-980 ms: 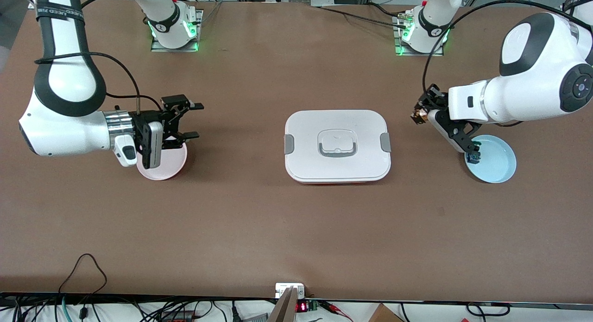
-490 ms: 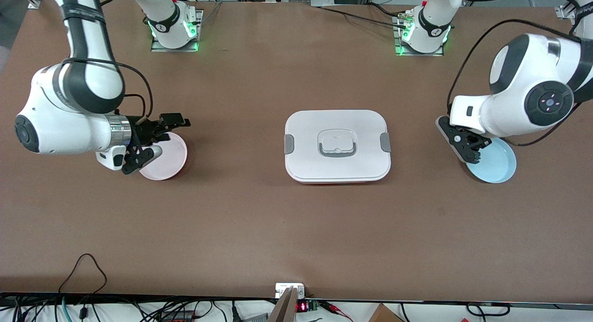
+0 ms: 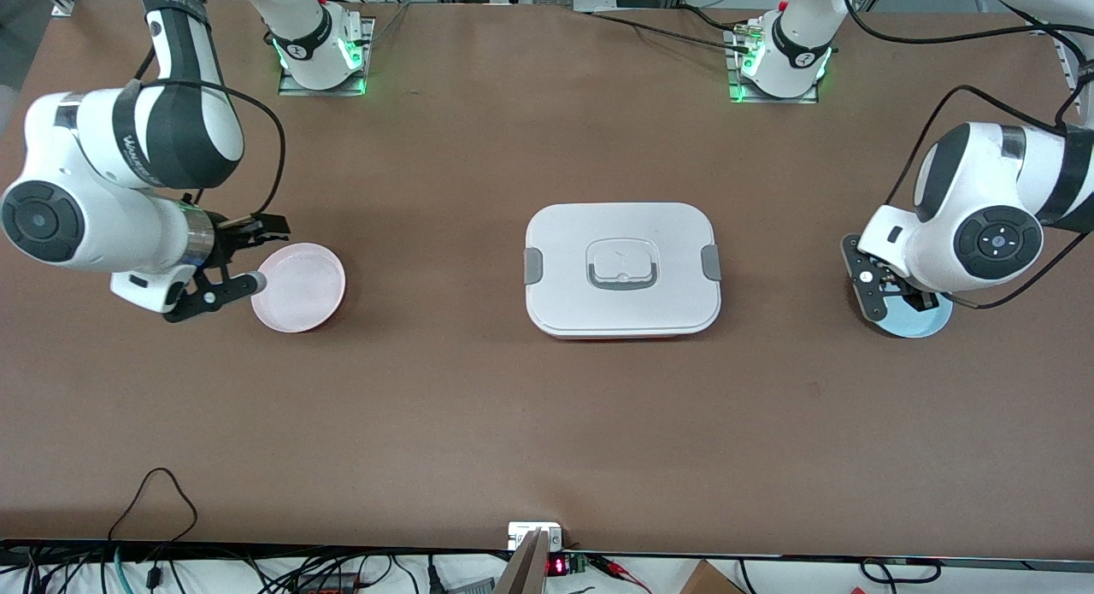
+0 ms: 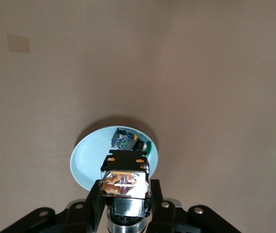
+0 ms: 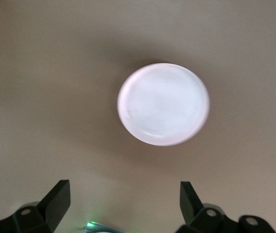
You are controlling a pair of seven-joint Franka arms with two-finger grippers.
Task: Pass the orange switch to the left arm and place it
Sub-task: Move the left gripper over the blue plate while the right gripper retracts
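Now the white box (image 3: 622,269) sits in the middle of the table, between my two arms. My left gripper (image 4: 126,196) squeezes the orange switch (image 4: 125,182) over the blue plate (image 4: 87,162), where a blue-and-green switch (image 4: 127,141) lies. My right gripper (image 5: 121,199) hangs wide open, holding nothing, by the pink plate (image 5: 163,104).

The left gripper (image 4: 124,206) hung in the air, clamped tight on a small part. The right gripper (image 5: 123,199) also hung, fingers (image 5: 58,196) spread wide, at nine o'clock in the front view.
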